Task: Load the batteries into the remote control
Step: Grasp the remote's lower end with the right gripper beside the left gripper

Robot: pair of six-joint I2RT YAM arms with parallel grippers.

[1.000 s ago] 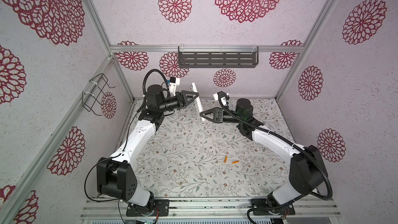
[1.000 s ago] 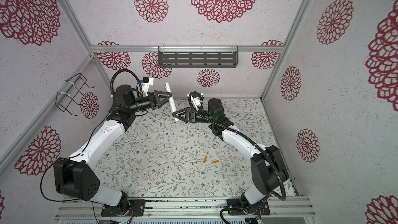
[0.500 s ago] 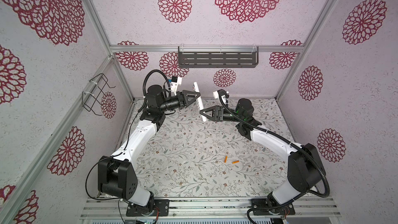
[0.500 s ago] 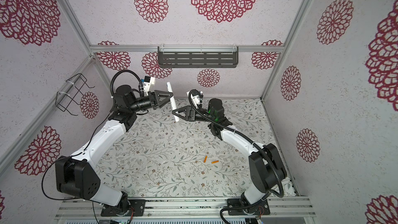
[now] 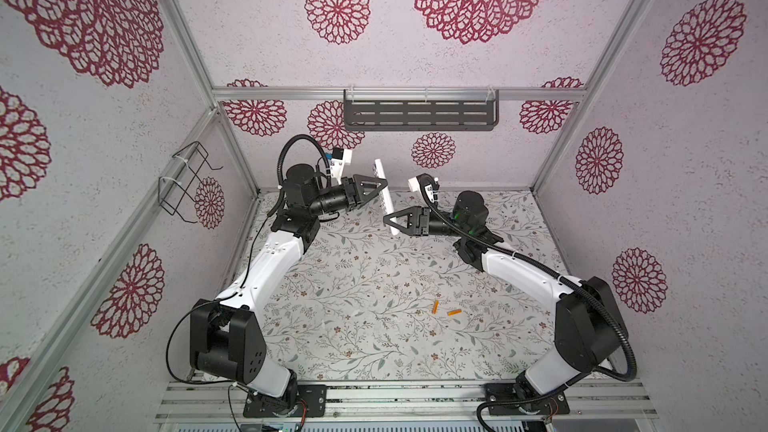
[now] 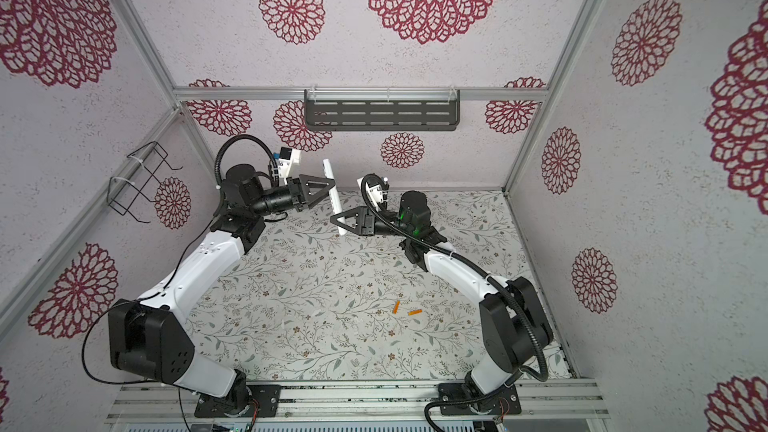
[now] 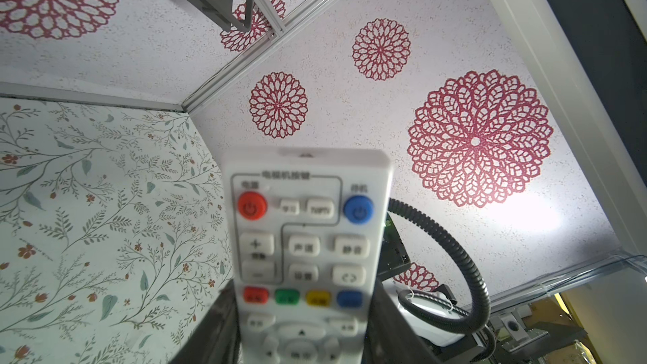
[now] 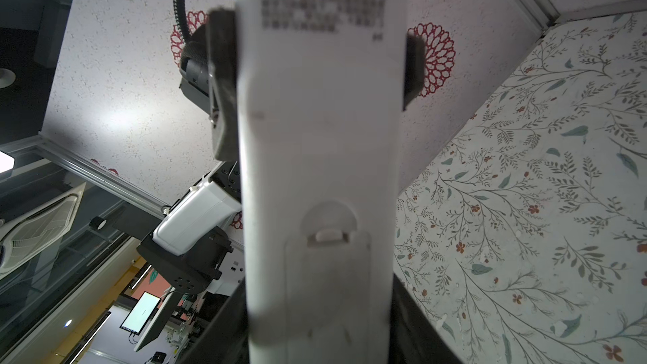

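Right gripper [image 5: 392, 225] closed onto slim white plastic remote control [image 5: 388, 203], left gripper [image 5: 385, 184] gripping

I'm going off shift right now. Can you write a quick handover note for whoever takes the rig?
Left gripper: shut on the remote control, held off the table.
Right gripper: closed on its lower end, wrist camera facing its back.
Batteries: both loose on the table, not touching.
Done: remote lifted. Left: open the battery cover, which is on, insert both batteries.
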